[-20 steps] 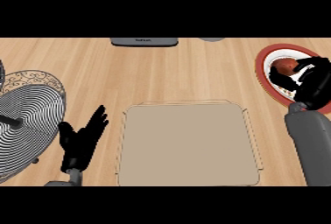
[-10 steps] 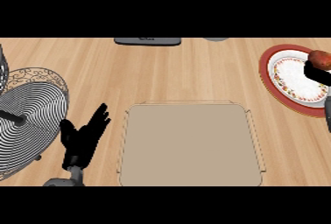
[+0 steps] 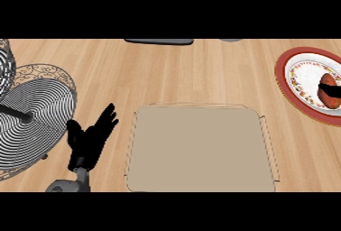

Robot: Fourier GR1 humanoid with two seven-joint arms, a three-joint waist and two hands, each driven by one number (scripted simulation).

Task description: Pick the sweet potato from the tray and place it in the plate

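Note:
The sweet potato, reddish brown, lies on the white plate with a red rim at the right edge of the head view. A black finger of my right hand crosses the sweet potato; the rest of that hand is outside the view. The beige tray sits in the middle with nothing on it. My left hand rests open, fingers up, just left of the tray.
A black-and-white striped wire stand fills the left side, close to my left hand. A dark flat object and a small grey one lie at the counter's far edge.
My right hand and forearm have drawn away to the right, out of view except one finger. The sweet potato now shows on the plate. The left hand has not moved.

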